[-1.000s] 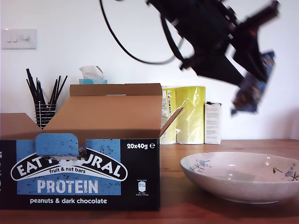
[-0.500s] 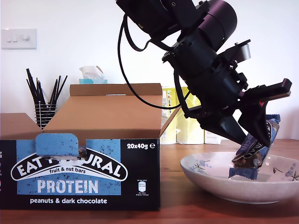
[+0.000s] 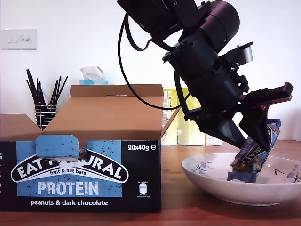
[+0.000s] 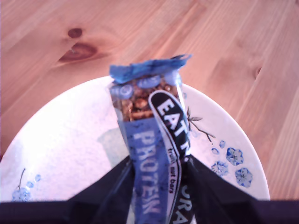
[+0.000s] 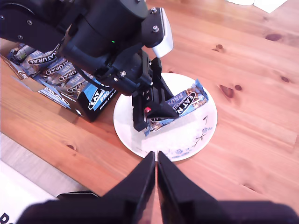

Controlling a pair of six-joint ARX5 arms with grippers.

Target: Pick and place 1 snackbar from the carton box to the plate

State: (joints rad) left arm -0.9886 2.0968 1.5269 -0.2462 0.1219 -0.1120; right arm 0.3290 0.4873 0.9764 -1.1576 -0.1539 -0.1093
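My first gripper (image 3: 256,143) is shut on the snackbar (image 3: 244,175), a blue and dark wrapper with a white oval logo. The bar hangs steeply tilted, and its lower end touches the inside of the speckled plate (image 3: 207,176) at the exterior view's right. In the first wrist view the snackbar (image 4: 154,135) sticks out from between the jaws over the plate (image 4: 60,140). The carton box (image 3: 80,174) stands open at the exterior view's left. My second gripper (image 5: 156,161) is shut and empty, high above the plate (image 5: 189,140), looking down on the first gripper (image 5: 154,114) and snackbar (image 5: 182,105).
Several more bars (image 5: 51,67) lie in the carton box (image 5: 96,100). Behind it in the exterior view stand a holder of black sticks (image 3: 44,106), a tissue box (image 3: 93,77), yellow packages (image 3: 188,120) and a small white carton (image 3: 214,139). Wooden table (image 3: 188,212) all round.
The first arm came down from high above the plate with the snackbar in its jaws. The bar's lower end now rests in the plate, with little movement in the last half second.
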